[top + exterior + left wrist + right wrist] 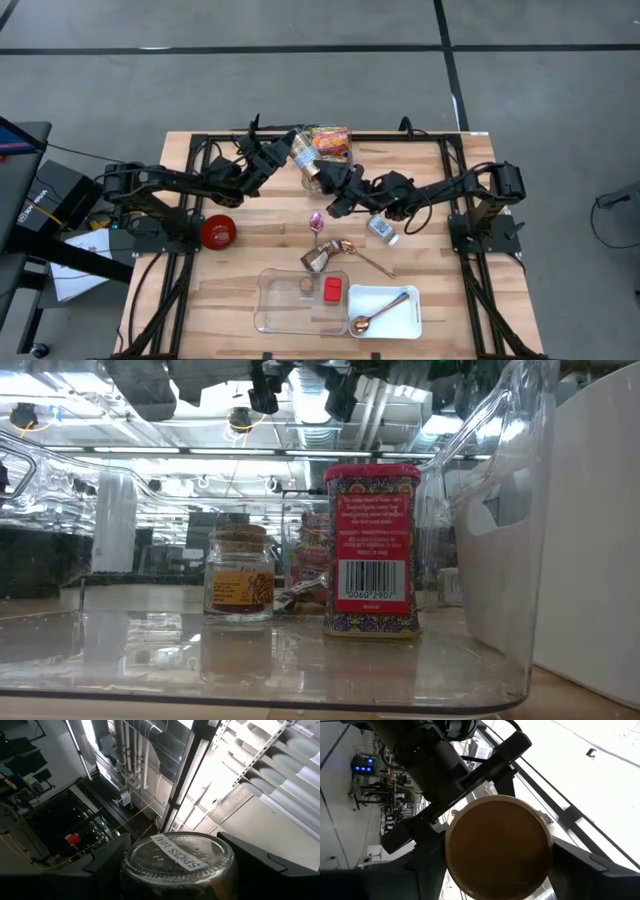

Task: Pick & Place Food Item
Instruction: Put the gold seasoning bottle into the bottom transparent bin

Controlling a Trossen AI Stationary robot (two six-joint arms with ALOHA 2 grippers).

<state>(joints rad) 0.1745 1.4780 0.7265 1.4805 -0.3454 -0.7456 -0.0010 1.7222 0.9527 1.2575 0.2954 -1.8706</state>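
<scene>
Overhead, left gripper point(285, 150) grasps spice jar point(305, 160) above desk point(230, 290) far edge; right gripper point(335, 185) meets its other end. Low: tin point(371, 550) in clear bin point(500, 560). Right wrist: cork lid point(498, 846) btwn fingers, grip state can't tell.

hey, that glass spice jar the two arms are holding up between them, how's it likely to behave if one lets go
The spice jar looks like smooth glass, so probably slippery and breakable if dropped. The left gripper and right gripper each flank one end, jaws wide, so a single grip may let it tilt. Being round, it would likely roll on the table.
</scene>
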